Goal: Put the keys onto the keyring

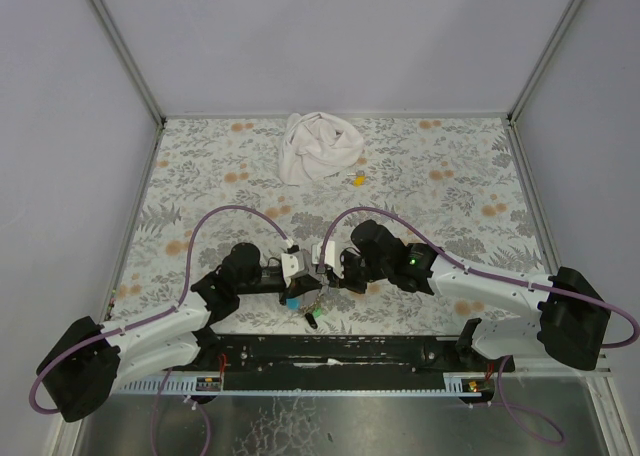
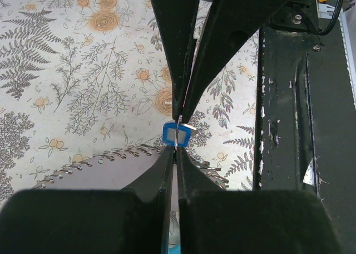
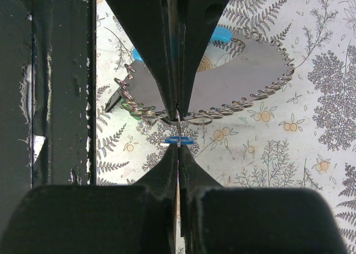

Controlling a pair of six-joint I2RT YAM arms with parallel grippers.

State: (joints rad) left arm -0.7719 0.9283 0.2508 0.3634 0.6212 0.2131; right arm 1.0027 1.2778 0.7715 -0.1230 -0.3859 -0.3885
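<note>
My left gripper and right gripper meet tip to tip low over the table's near middle. Both are shut on a thin wire keyring, one from each side. A blue-capped key sits on the ring in the small gap between the two pairs of fingertips; it shows edge-on in the right wrist view. The grey strap, edged with small metal rings, curls on the table beneath, its blue inner side showing. A green cap peeks out at the strap's end. Other keys are hidden.
A crumpled white cloth lies at the back middle, with a small yellow scrap beside it. The black mounting rail runs along the near edge, close in front of both grippers. Floral tablecloth spreads to either side.
</note>
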